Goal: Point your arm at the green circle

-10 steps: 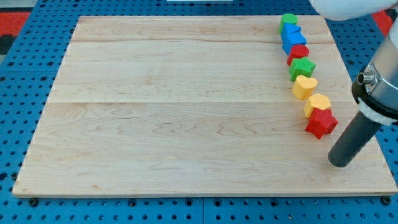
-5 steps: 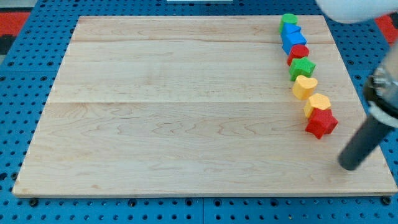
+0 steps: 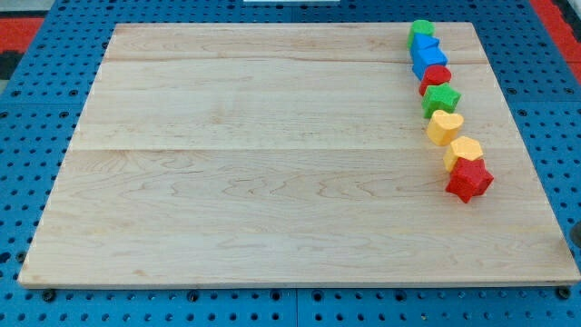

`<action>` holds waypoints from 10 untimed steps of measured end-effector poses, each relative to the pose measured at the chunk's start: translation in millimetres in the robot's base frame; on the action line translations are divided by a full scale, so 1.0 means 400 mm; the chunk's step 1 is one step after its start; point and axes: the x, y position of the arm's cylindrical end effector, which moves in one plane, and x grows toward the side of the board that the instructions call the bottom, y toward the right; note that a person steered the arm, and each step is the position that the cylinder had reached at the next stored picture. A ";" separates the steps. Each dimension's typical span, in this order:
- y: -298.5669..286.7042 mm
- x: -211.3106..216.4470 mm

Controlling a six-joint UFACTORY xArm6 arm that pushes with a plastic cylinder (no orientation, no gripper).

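The green circle [image 3: 421,29] sits at the top of a line of blocks near the board's right edge. Below it come two blue blocks [image 3: 427,54], a red round block [image 3: 436,76], a green star [image 3: 441,98], a yellow heart [image 3: 445,127], a yellow hexagon [image 3: 464,151] and a red star [image 3: 468,179]. The blocks touch one another in a slightly curved chain. My tip does not show; only a dark sliver [image 3: 576,238] of the rod is at the view's right edge, far below and right of the green circle.
The wooden board [image 3: 272,163] lies on a blue perforated table [image 3: 27,136]. Red patches show at the view's top corners.
The rod has moved right, from beside the red star off the board, and has almost left the view. The blocks have not moved.
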 end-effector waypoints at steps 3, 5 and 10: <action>-0.057 -0.019; -0.033 -0.027; -0.158 -0.752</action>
